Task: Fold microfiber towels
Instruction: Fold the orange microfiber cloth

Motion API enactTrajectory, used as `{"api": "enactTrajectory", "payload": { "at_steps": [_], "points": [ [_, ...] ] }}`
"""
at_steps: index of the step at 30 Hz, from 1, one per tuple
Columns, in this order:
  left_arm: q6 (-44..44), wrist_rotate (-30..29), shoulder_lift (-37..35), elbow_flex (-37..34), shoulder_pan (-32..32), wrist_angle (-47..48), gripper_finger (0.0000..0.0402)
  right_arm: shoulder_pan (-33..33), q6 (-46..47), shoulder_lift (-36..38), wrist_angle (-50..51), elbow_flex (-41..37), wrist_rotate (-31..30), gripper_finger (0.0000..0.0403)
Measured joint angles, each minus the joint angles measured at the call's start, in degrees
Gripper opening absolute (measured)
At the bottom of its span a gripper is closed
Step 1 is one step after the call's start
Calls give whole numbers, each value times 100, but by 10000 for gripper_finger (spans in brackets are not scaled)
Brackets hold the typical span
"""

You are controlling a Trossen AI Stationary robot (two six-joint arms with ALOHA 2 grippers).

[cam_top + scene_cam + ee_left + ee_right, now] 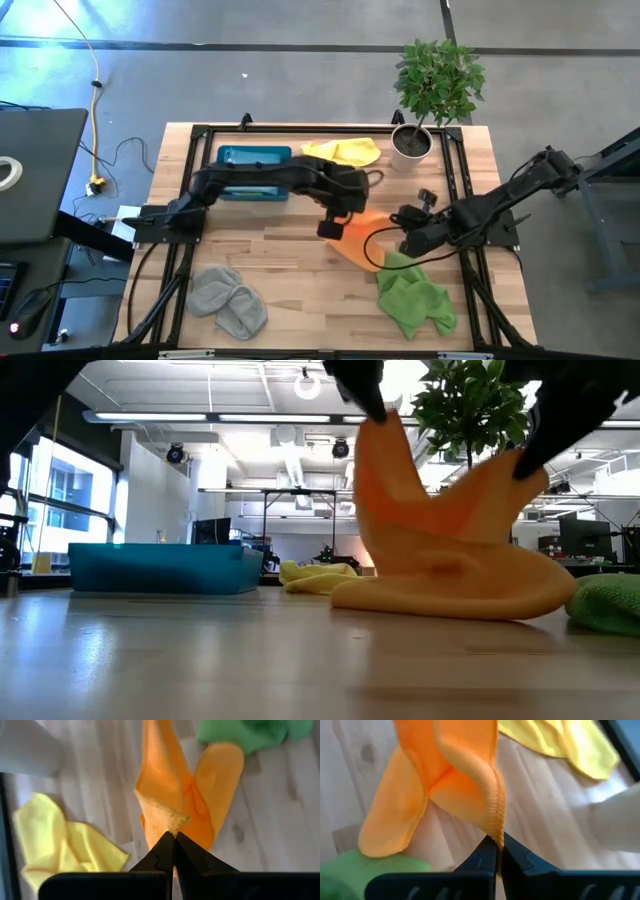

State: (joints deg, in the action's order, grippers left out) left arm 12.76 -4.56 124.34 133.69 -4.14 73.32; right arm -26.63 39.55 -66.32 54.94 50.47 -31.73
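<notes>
Above the middle of the bench (260, 270), my left hand (174, 836) and right hand (499, 844) each pinch shut on an edge of the orange towel (440, 550), which sags limp between them, soft and light, best gripped at corners.

Table count: towels, tray, plant, arms.
Four towel heaps are showing from above: one yellow towel (343, 151), one orange towel (362, 240), two green towels lying bunched together (412, 297), and one grey heap (227, 299), whose cloth number cannot be told. One teal tray (253, 158) and one potted plant (432, 92) are sitting at the far edge. Two arms are working, each bearing one gripper: left gripper (334, 228), right gripper (407, 216).
</notes>
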Motion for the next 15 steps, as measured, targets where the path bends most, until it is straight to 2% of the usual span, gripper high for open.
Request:
{"api": "enactTrajectory", "payload": {
  "at_steps": [6, 10, 15],
  "points": [
    [-315, -43, -653, 4, 27, 113, 0, 0, -70, -1, 815, 700, -208, 0],
    [-476, -48, -902, 7, 94, 132, 0, 51, -616, -8, 785, 1150, -503, 0],
    [-555, -86, -999, -1, 232, 524, 0, 274, -1348, -139, 807, 1681, -583, 0]
  ]
}}
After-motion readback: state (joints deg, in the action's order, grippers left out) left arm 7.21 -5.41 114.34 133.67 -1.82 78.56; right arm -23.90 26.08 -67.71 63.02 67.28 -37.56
